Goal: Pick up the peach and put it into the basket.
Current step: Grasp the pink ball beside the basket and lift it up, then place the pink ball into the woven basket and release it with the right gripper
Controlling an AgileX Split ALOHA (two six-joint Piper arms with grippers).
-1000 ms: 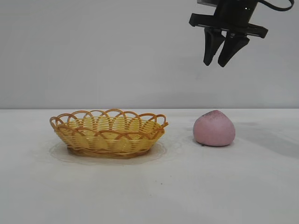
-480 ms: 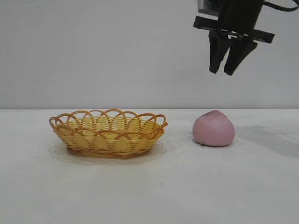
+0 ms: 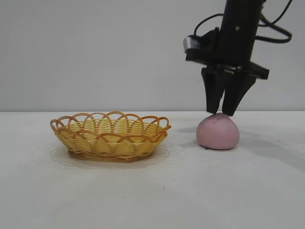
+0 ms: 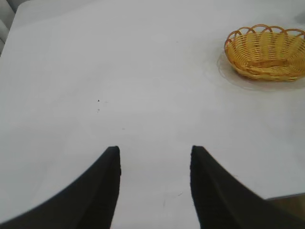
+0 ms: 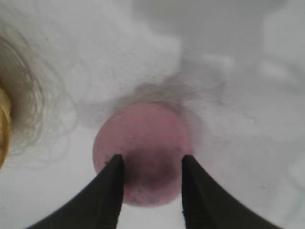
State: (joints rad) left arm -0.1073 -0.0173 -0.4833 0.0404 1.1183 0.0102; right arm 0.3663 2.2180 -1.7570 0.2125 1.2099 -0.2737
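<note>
The right tool [image 3: 221,113], fingers slightly spread, hangs at the peach's [image 3: 218,134] twelve o'clock, tips at its top.

Even, bright, diffuse light fills all three views, with no glare. On the white counter [image 3: 152,191] a soft grey shadow spreads to the right of the right claw [image 3: 219,112], past the peach [image 3: 218,133]. The right wrist view is blurred throughout: the peach [image 5: 143,152] under that claw [image 5: 151,167] looks smeared, its top darkened by the claw's shadow. The left wrist view is sharper.
</note>
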